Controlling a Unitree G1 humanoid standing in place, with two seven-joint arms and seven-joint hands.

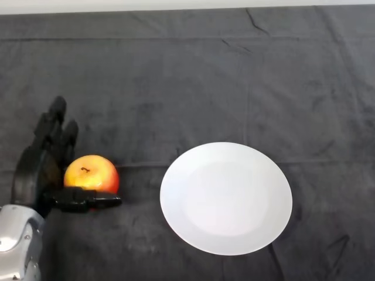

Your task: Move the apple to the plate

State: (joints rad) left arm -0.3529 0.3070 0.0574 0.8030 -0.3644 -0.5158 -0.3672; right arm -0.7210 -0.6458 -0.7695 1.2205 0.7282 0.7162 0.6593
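Plate: white, round, lying flat on the dark cloth, right of centre in head view. Nothing on it.

Apple: red-yellow, stem side up, sits on the cloth to the left of plate, near but not touching; strip of bare cloth betw. them. Apple not on plate.

Cloth covers the table, w/ creases across the far part. Nothing lies betw. apple and plate.

Left hand: black, enters from lower left on silver-grey arm. Cupped round the apple: fingers reach up along apple's left/far side, thumb lies across its near side, touching. Grip looks wide open around the fruit. Cannot tell if apple is lifted or resting on cloth.
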